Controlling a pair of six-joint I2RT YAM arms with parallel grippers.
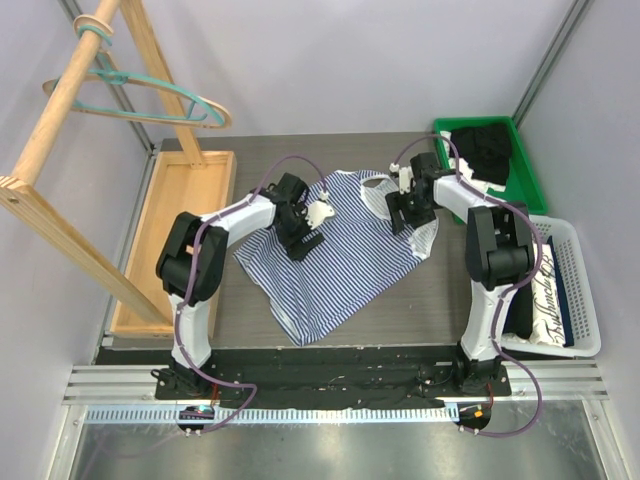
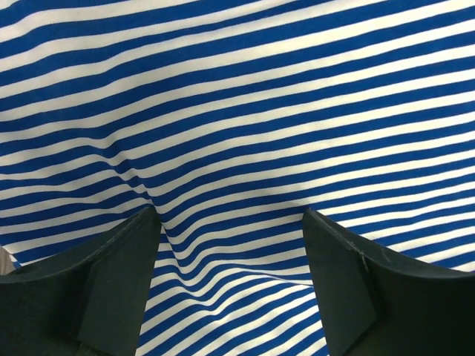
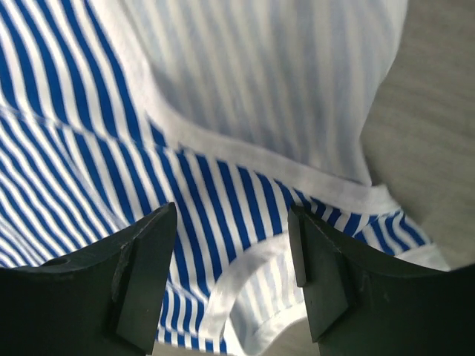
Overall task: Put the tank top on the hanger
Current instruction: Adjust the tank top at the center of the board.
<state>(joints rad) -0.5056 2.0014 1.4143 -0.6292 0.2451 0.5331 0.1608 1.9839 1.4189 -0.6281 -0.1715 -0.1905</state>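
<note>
The tank top [image 1: 340, 262] is being straddled by the left gripper [image 2: 231, 248] and right gripper [image 3: 231, 256], both spread wide; its far shoulder trim should be pinched deeply.

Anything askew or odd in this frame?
The tank top lies diagonally on the table, and its stripes pucker under the open left pincer. Nothing looks damaged or spilled.
</note>
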